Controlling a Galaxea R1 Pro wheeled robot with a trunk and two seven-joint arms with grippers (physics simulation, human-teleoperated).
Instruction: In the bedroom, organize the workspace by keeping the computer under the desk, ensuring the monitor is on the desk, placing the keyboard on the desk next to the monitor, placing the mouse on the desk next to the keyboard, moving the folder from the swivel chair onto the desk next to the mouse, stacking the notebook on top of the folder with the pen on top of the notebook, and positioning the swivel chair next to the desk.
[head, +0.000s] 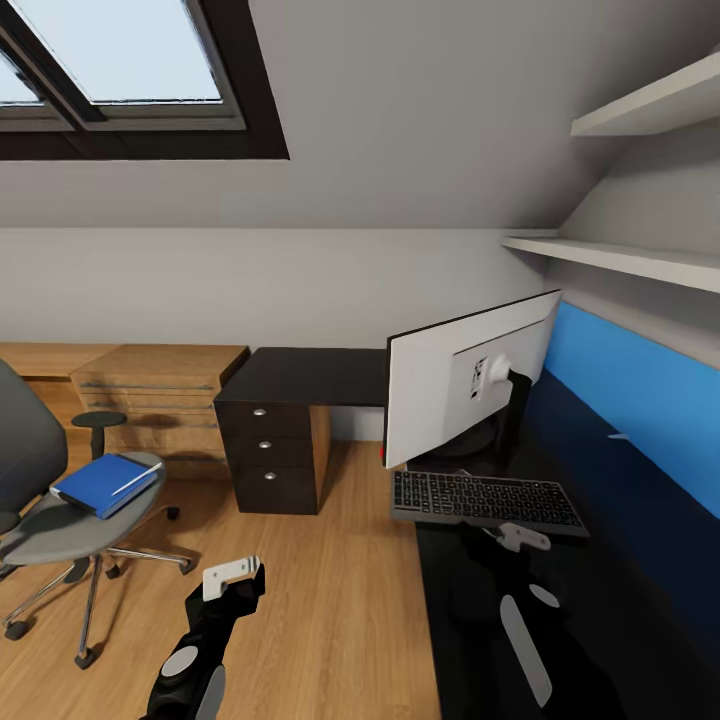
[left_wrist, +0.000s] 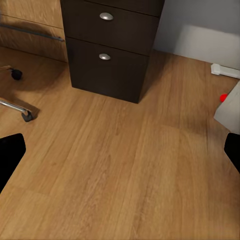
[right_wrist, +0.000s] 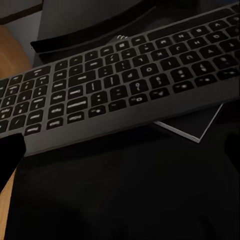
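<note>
At the near edge of the head view, the left gripper (head: 232, 580) is seen low over the light-brown wood plank floor (head: 330, 600), its white-tipped black fingers holding nothing; in the left wrist view its dark fingertips (left_wrist: 11, 155) sit at opposite borders, so the jaws are spread wide. The right gripper (head: 522, 538) is held over the black-topped desk (head: 600, 600), just short of the flat dark grey keyboard with black keys (head: 485, 498); in the right wrist view its dark fingertips (right_wrist: 10, 152) are likewise set far apart, with nothing between them. The keyboard is seen lying on the desk at its floor-side edge, and a small flat dark grey notebook (right_wrist: 192, 125) is partly covered by it, one corner showing from beneath. Just behind the keyboard stands the wide thin monitor (head: 455, 385), its pale silver back turned toward the camera on a round black foot. A small red dot (left_wrist: 223, 97) on a light grey corner, apparently the computer's, is caught in the left wrist view near the floor. To the left, well apart from the desk, the grey padded swivel chair with chrome legs (head: 70, 520) is seen, and the flat bright blue folder (head: 105, 484) lies on its seat. Farther back, the black drawer unit with round silver knobs (head: 268, 455) is found under the desk's far wing, beside a low light-wood shelf unit (head: 150, 385). A blue wall panel (head: 640, 390) runs along the desk.
</note>
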